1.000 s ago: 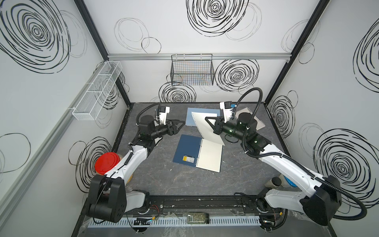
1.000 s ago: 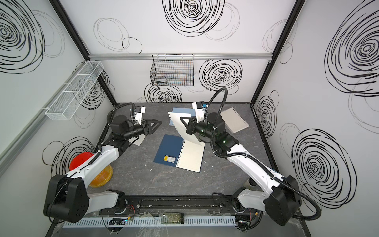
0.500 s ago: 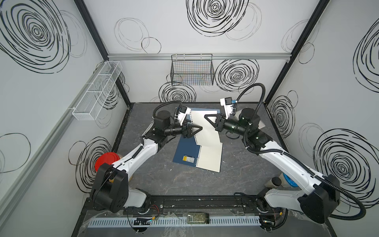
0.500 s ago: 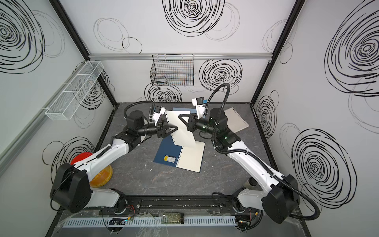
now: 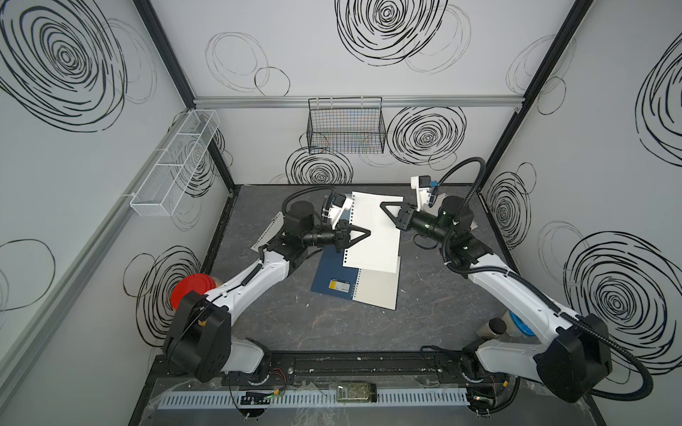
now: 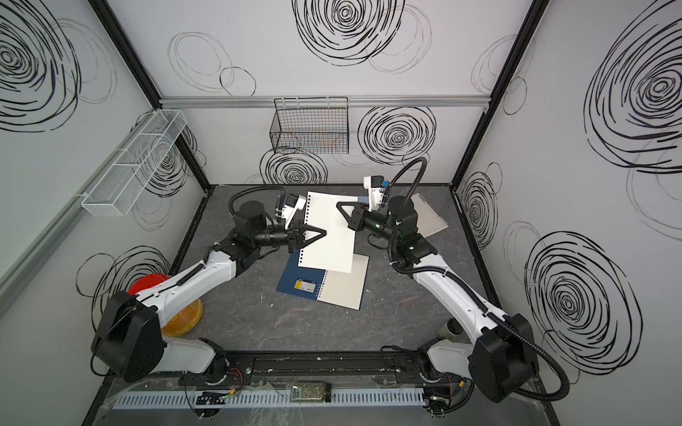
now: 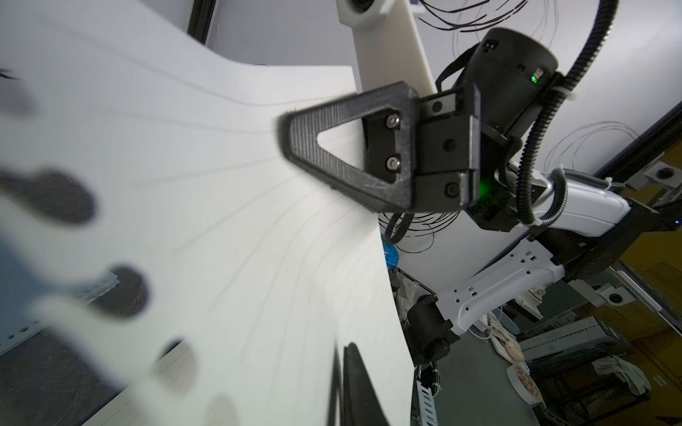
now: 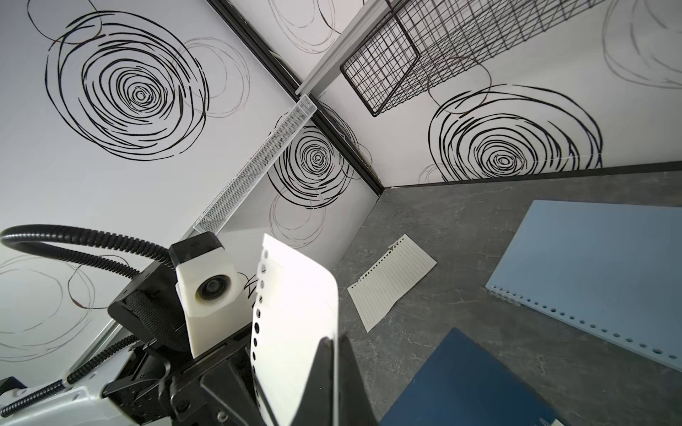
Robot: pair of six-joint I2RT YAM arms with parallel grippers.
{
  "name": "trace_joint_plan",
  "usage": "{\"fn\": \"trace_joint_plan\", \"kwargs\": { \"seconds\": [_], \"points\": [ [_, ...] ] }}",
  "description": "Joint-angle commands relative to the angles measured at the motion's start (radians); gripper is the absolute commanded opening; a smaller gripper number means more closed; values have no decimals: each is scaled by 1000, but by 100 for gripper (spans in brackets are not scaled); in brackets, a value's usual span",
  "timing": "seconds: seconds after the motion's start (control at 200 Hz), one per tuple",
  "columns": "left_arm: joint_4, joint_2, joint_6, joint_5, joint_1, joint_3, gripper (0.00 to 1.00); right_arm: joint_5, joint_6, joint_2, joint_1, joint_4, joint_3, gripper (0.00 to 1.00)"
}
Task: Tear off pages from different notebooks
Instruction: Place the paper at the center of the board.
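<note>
The grey desk [image 5: 332, 332] is carrying the open navy notebook [image 5: 334, 274], which is lying below both sets of jaws. A loose page [image 5: 376, 247] is hanging in the air between them: the right jaws are clamping its plain edge, and the left jaws are pinching shut near its punched-hole edge. A smaller lined page [image 8: 391, 280] is lying flat to the left of the left jaws, apart from them.

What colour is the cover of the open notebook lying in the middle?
Dark navy cover, clearest in a top view.
</note>
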Motion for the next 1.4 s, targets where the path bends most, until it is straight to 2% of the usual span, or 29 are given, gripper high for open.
{"fn": "trace_joint_plan", "kwargs": {
  "seconds": [0.0,0.085,0.165,0.23,0.3,0.43,0.58,0.831,1.126,1.391],
  "points": [
    [59,0,-30,18,11,14,7,2,17,-29,-9,46,-11,0],
    [13,15,-41,-4,15,39,0,-9,10,-29,-12,43,-12,0],
    [-124,45,-44,-77,29,103,0,-29,-4,-20,-13,11,6,21],
    [-139,76,-125,-81,50,143,0,-8,-13,-20,-14,-35,19,37],
    [-153,99,-221,-112,91,167,0,23,-20,-34,-17,-47,6,48],
    [-173,129,-371,-162,181,178,0,73,-23,-75,-23,-46,-28,60],
    [-179,163,-462,-198,258,154,0,95,-24,-119,-32,-56,-66,64],
    [-207,230,-470,-245,379,143,0,121,-38,-204,-37,-106,-113,65],
    [-363,415,-335,-313,530,324,0,142,-34,-294,-39,-135,-180,66],
    [-429,639,-303,-369,623,514,0,147,-12,-358,-37,-150,-246,66]
  ]
}}
